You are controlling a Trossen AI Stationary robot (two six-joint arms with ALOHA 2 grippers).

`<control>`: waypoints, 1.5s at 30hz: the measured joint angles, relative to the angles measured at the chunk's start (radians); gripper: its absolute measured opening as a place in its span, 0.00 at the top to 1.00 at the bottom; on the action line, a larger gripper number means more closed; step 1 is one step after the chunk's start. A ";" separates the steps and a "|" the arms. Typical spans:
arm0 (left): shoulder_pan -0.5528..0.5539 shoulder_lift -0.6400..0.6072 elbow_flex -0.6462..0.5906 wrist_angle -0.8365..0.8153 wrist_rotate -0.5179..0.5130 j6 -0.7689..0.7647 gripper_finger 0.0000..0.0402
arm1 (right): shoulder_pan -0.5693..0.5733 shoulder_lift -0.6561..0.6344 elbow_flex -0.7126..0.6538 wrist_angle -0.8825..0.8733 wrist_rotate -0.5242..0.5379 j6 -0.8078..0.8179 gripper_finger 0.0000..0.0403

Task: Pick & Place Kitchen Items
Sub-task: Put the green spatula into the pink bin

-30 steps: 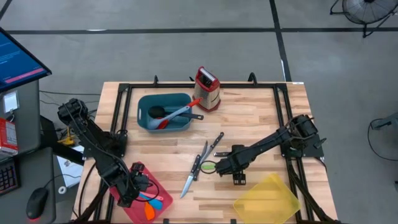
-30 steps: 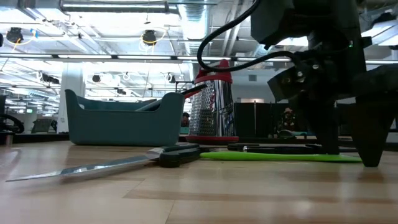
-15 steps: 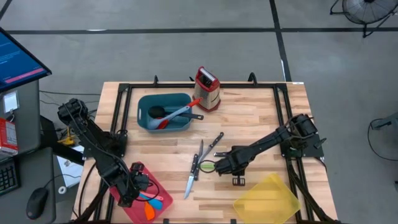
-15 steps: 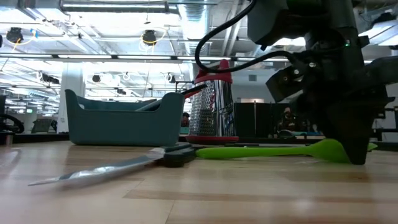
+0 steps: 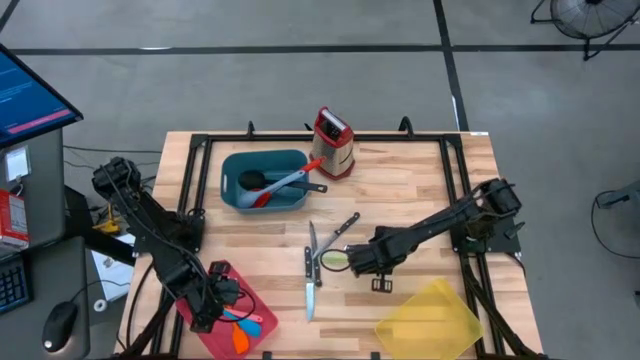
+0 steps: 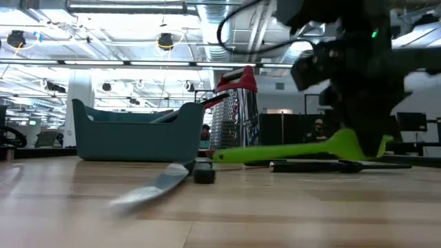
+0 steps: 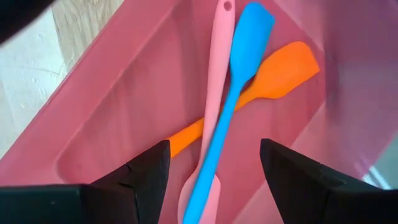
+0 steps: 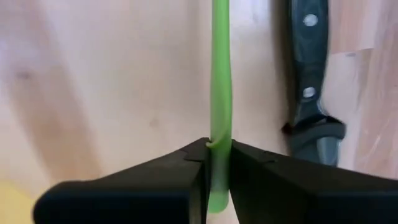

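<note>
1. While the left hand [image 5: 205, 318] hangs released over the red tray [image 5: 215, 335] at the table's near left corner, its fingers [image 7: 140, 180] spread above the pink utensil [image 7: 214, 93], blue utensil [image 7: 239, 81] and orange utensil [image 7: 273, 78] lying crossed inside; I'd guess it waits there because that tray takes the plastic pieces.
2. Behind it, the teal tray [image 5: 262, 180] holds the black ladle [image 5: 250, 180] and a red spoon [image 5: 278, 188], apparently sorted in already, with the steel box grater [image 5: 332, 143] standing just beside it.
3. Near the middle of the table [image 5: 400, 190], a black-handled knife [image 5: 309, 275] lies flat, blade toward the front edge, and a second knife [image 5: 343, 228] rests just behind it, both not yet picked up.
4. Just right of them, the right hand [image 8: 214, 155] is clenched on the green utensil [image 8: 221, 68], pinching its wide head edge-on; in the low view the green utensil's free end tilts down toward the wood, so it looks barely lifted.
5. At the near right, the yellow tray [image 5: 430, 318] sits close by, a likely spot for it.
</note>
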 joint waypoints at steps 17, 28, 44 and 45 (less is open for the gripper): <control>0.000 -0.400 0.000 0.010 -0.446 -0.122 0.46 | -0.013 -0.347 0.004 0.141 0.038 0.099 0.92; 0.000 -0.607 0.000 0.048 -0.709 -0.084 0.48 | -0.018 -0.482 0.006 0.506 0.198 0.019 0.92; 0.000 -0.623 0.000 0.095 -0.769 -0.008 0.47 | -0.032 -0.489 0.006 1.012 0.165 -0.213 0.92; 0.000 -0.623 0.000 0.122 -0.781 0.017 0.47 | -0.032 -0.487 0.006 1.030 0.149 -0.222 0.92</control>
